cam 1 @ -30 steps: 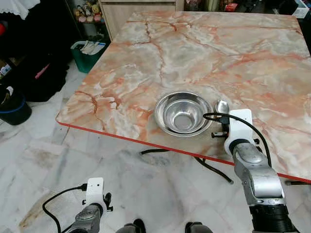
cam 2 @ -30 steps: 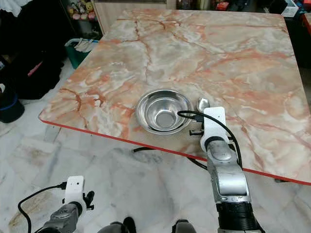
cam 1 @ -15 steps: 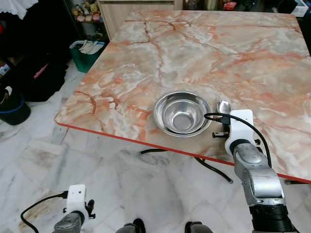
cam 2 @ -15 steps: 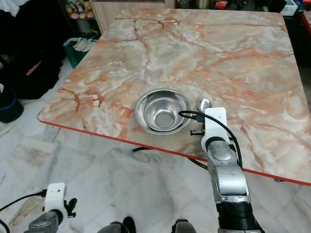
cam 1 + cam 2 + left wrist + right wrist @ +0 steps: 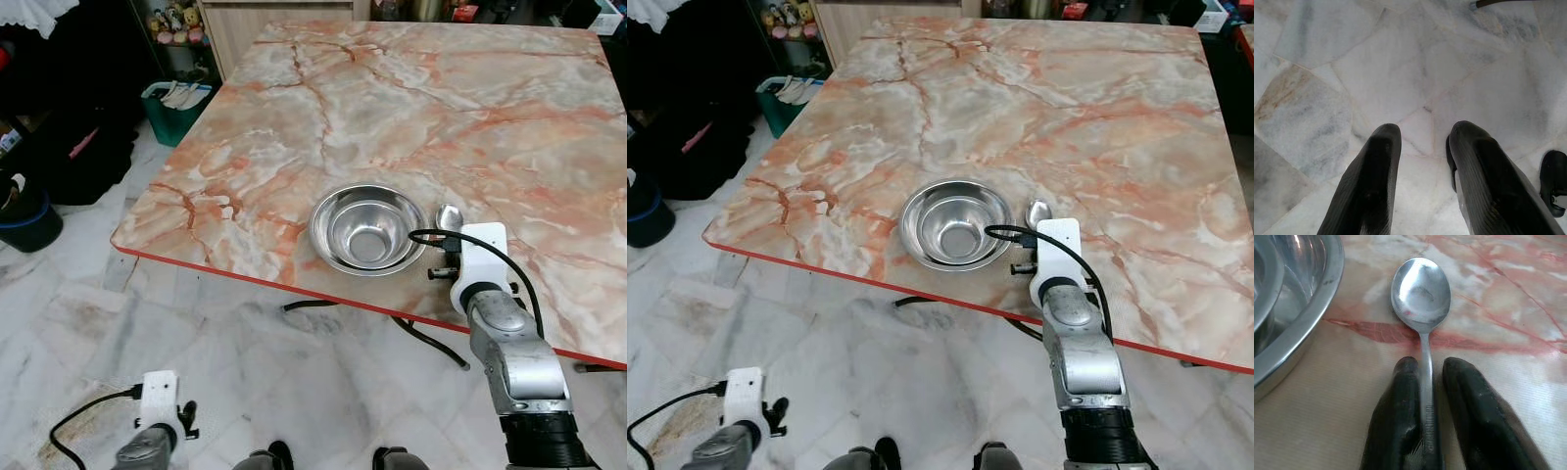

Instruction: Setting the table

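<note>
So at this point I had the right gripper [image 5: 1425, 377] down on the marble table [image 5: 470, 108], near the front red edge, with its two black fingers [image 5: 1396, 421] on either side of the spoon [image 5: 1421, 298] handle. From the wrist cam the handle sat right between them, touching the one finger for sure, with a thin gap on the other side, so I'd call it open around the handle but not gripping it. The spoon lay flat on the tabletop, bowl facing up and pointing away from the gripper.

The steel bowl [image 5: 367, 229] sat upright just beside the spoon, on the robot's left of it, close but not touching as far as I could see. A black cable [image 5: 431, 233] looped off the right wrist over toward the bowl's rim.

The left gripper [image 5: 1422, 142] hung low at my side over the white marble floor [image 5: 1400, 73], fingers spread apart with nothing between them. A green bin [image 5: 176, 110] stood off past the table's left corner.
</note>
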